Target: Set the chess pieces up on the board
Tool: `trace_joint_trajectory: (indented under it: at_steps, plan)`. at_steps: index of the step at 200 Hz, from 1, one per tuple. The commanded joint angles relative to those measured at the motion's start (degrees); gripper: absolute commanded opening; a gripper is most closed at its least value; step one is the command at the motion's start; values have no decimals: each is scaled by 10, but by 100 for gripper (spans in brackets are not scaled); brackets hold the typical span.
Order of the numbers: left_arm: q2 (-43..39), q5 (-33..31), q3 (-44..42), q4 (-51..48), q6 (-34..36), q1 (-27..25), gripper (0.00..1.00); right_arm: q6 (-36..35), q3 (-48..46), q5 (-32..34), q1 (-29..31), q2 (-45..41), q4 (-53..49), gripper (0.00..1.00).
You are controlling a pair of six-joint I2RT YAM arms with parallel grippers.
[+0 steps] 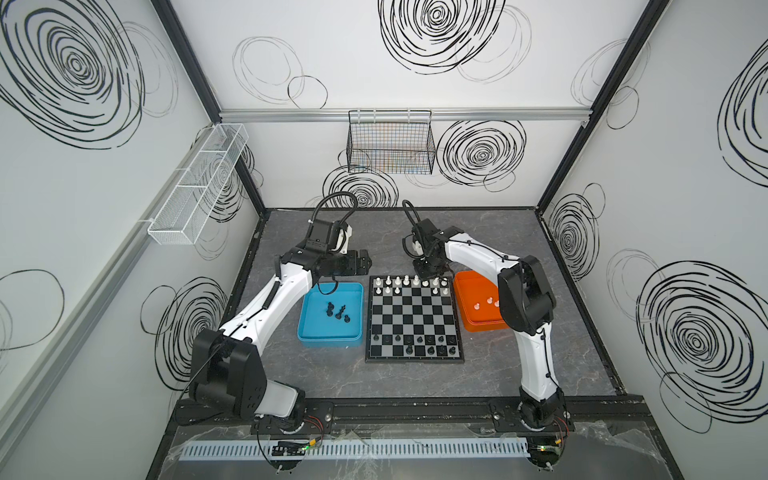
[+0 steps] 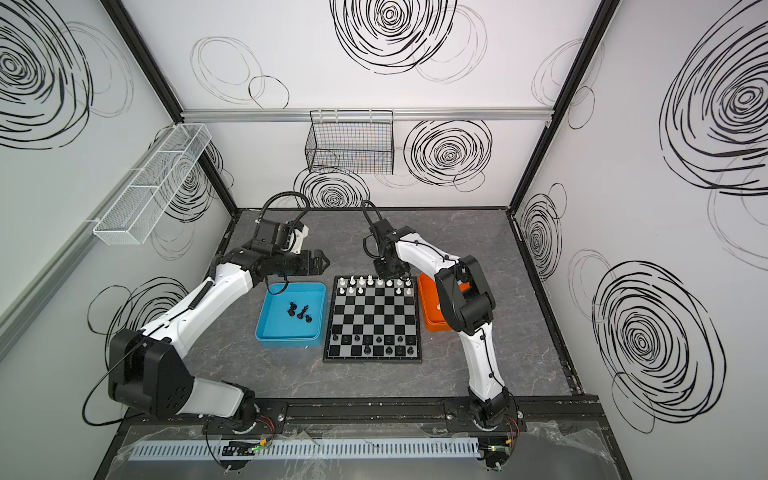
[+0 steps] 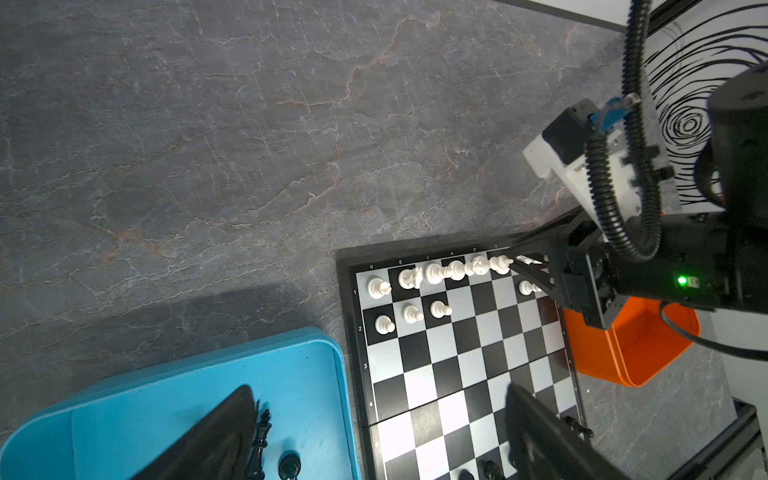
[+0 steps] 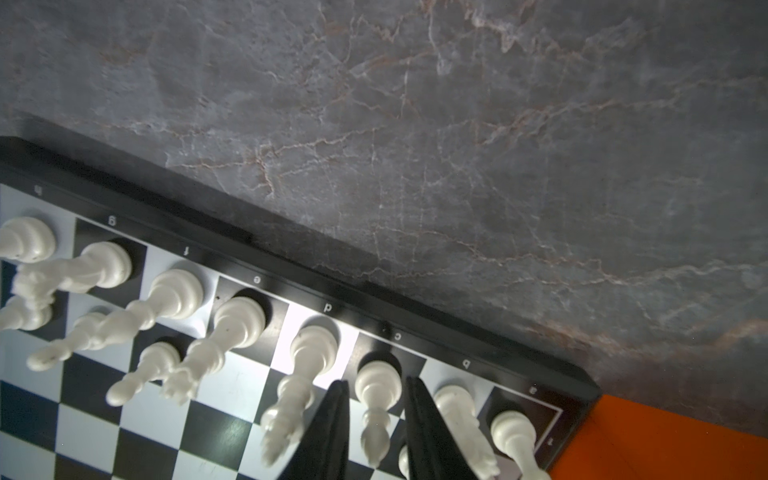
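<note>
- The right arm came up from the lower right of both top views. Its elbow was raised over the orange tray (image 1: 473, 322) and its wrist bent down, so the right gripper (image 1: 428, 273) pointed at the upper edge of the board (image 1: 411, 316).
- In the right wrist view its fingers (image 4: 328, 432) straddled a white bishop (image 4: 378, 390) standing on the c square. A slim gap showed on either side, so the jaws were released and grasped nothing.
- The left arm stretched up from the lower left with its wrist level. The left gripper (image 1: 360, 264) pointed rightward above the upper rim of the blue tray (image 1: 316, 336), jaws spread wide and empty.
- White chess pieces (image 1: 406, 281) stood on the board's two uppermost rows and black chess pieces (image 1: 409, 350) on its two lowest.
- A few black pieces (image 1: 340, 311) lay in the blue tray, and a few white pieces (image 1: 477, 306) in the orange tray.
</note>
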Motion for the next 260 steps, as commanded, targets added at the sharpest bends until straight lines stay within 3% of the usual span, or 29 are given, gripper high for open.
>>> trace_joint_trajectory:
  at_steps: [1, 67, 108, 122, 136, 140, 143, 211, 260]
  plan:
    - [-12, 3, -3, 18, -6, 5, 96, 1, 24, 15, -2, -26, -27, 28]
    - [-3, -9, 22, 10, -4, 12, 96, -1, 84, 34, -15, -67, -69, 29]
    - [3, -36, 44, -7, 3, 26, 96, -6, 27, 14, -75, -129, -49, 36]
    - [-1, -42, 42, -12, 3, 36, 96, -6, -12, -10, -108, -157, -28, 49]
    - [-7, -54, 35, -19, 2, 46, 96, -7, -49, -26, -140, -179, -10, 83]
    - [-9, -57, 32, -22, 2, 50, 96, -7, -57, -28, -146, -184, -6, 98]
    - [-10, -59, 30, -24, 1, 51, 96, -8, -63, -28, -151, -189, -2, 100]
    - [-40, -135, -81, -64, -12, 65, 96, -17, -113, -63, -188, -206, 29, 100]
    - [-37, -129, -141, -27, -19, 67, 97, -20, -111, -74, -189, -204, 33, 100]
